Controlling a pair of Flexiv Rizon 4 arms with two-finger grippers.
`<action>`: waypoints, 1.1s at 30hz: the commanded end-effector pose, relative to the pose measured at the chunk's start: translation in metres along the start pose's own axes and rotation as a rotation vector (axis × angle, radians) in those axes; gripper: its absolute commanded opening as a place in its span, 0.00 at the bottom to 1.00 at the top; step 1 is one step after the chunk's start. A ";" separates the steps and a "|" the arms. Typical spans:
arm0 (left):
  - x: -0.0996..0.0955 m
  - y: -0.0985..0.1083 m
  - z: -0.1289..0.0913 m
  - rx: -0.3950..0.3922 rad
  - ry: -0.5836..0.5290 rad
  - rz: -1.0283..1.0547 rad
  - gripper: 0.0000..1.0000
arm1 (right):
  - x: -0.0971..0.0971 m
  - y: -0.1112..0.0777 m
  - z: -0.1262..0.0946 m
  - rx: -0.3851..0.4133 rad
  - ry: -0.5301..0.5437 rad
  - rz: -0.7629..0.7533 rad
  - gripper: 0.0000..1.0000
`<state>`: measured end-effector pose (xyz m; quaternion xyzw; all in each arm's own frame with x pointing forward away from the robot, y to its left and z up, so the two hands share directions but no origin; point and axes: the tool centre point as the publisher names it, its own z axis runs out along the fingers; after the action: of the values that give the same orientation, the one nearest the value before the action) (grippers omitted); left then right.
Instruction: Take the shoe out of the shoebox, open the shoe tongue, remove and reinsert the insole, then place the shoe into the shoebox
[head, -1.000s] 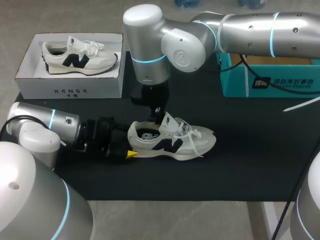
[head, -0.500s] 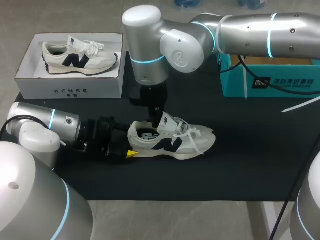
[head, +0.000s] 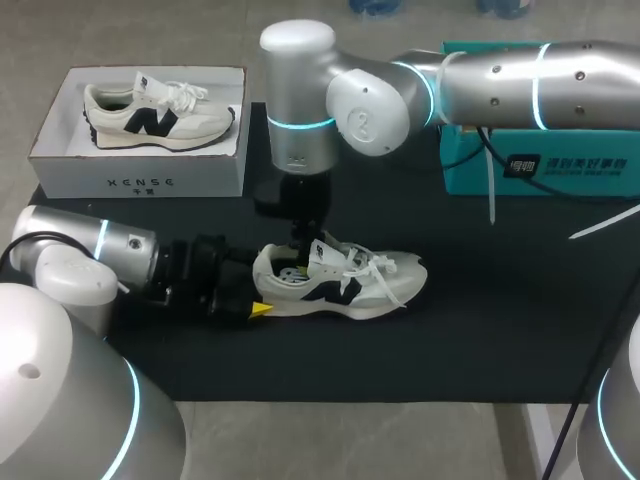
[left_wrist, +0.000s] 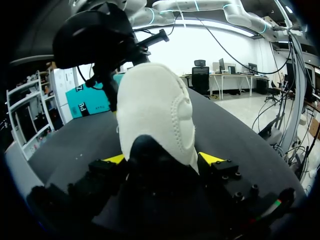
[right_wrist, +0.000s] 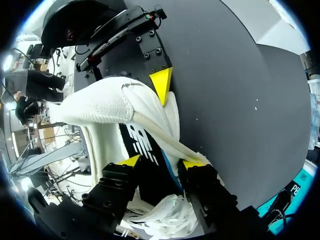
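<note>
At the far left stands the white shoebox (head: 140, 182), open, at the back edge of the black mat (head: 500, 320). A second shoe (head: 160, 115) stands inside it on its sole, with the toe to the right. In front of the box my left arm (head: 90, 255) comes in low over the mat and points to the right. My left gripper (left_wrist: 163, 159) is clamped on the heel of the shoe (head: 345, 280): in the left wrist view one yellow tip presses on each side of the heel. The shoe stands upright on its sole near the middle of the mat, well apart from the shoebox, heel to the left and toe to the right. Its laces (head: 385, 270) hang loose over the front part. My right arm (head: 480, 80) comes in from the right and bends straight down above the shoe. My right gripper (right_wrist: 161, 161) is lowered into the shoe opening, just beside the raised tongue (head: 322, 254), with the dark insole under it. Whether this gripper grips something, I cannot tell. At the far right, behind the arm, stands a teal box (head: 540, 165).
</note>
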<state>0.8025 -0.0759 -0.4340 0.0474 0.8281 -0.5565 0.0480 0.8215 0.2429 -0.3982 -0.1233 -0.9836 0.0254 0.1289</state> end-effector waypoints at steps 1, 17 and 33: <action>0.001 0.001 0.007 0.000 -0.002 0.004 0.00 | 0.011 0.024 0.051 0.006 0.068 -0.019 0.42; 0.001 0.001 0.007 0.000 -0.002 0.004 0.00 | 0.034 0.002 0.019 0.076 0.005 0.048 0.00; 0.001 0.001 0.007 0.000 -0.002 0.004 0.00 | 0.042 -0.013 0.010 0.077 -0.005 0.080 0.00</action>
<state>0.7988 -0.0755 -0.4316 0.0482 0.8270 -0.5578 0.0509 0.7854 0.2401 -0.3944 -0.1545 -0.9756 0.0670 0.1407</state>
